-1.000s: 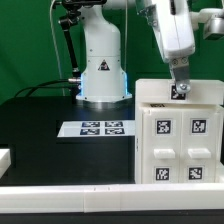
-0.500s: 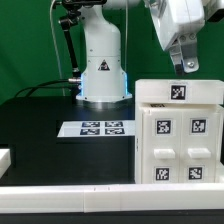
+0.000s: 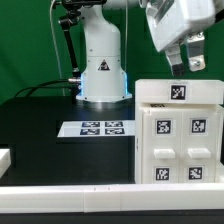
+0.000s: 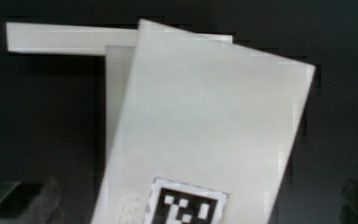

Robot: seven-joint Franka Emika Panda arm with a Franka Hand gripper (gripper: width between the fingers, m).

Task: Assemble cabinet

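Note:
The cabinet (image 3: 178,135) is a large white box standing at the exterior view's right, with square tags on its front panels and one tag on its top. My gripper (image 3: 186,63) hangs in the air above the cabinet's top, apart from it, open and empty. In the wrist view the cabinet's white top (image 4: 211,110) fills the middle of the picture, with its tag (image 4: 190,203) between my spread fingers. There my gripper (image 4: 186,200) shows only as dark blurred fingertips (image 4: 16,203) at the picture's edges.
The marker board (image 3: 96,128) lies on the black table in front of the robot's white base (image 3: 102,65). A long white rail (image 3: 70,196) runs along the front edge. A small white piece (image 3: 4,158) sits at the exterior view's far left.
My gripper was down at the tag on the cabinet's top a second ago. It has since risen a little above the cabinet, with nothing in it. The cabinet has not moved.

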